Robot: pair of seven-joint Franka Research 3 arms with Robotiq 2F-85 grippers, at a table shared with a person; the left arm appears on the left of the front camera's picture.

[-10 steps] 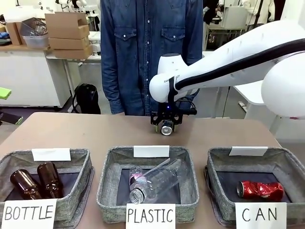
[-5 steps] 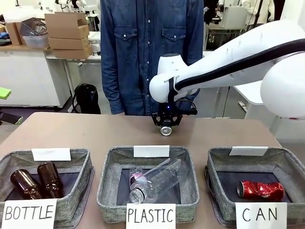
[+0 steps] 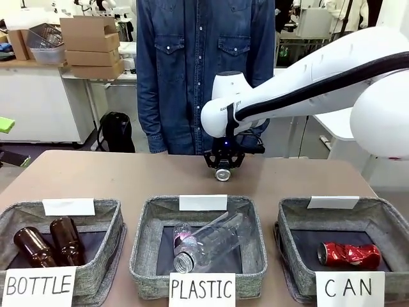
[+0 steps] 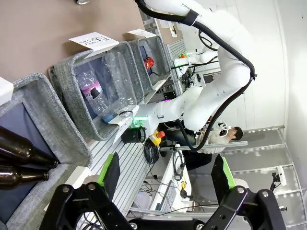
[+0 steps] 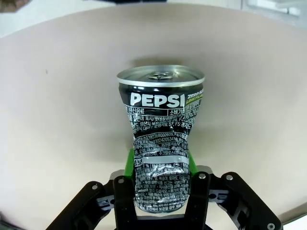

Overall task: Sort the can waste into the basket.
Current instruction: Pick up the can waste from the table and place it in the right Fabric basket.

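A crushed black Pepsi can point(image 5: 160, 124) with silver ends sits between the green pads point(image 5: 128, 160) of my right gripper point(image 5: 160, 165), which is shut on its dented middle. From the front, my right gripper point(image 3: 223, 165) holds the can point(image 3: 223, 174) just over the far middle of the table, its silver end facing the camera. A crumpled red can point(image 3: 349, 254) lies in the grey basket signed "CAN" point(image 3: 383, 214) at the front right. My left gripper point(image 4: 167, 175) is open with nothing between its fingers, off to the side of the baskets.
A basket signed "PLASTIC" point(image 3: 144, 236) holds clear bottles point(image 3: 211, 243) in the front middle. A basket signed "BOTTLE" point(image 3: 13, 214) holds two brown bottles point(image 3: 48, 243) at the front left. A person in a denim shirt point(image 3: 192, 70) stands at the far edge.
My right gripper has barely moved with the Pepsi can held in it. Nothing else has moved.
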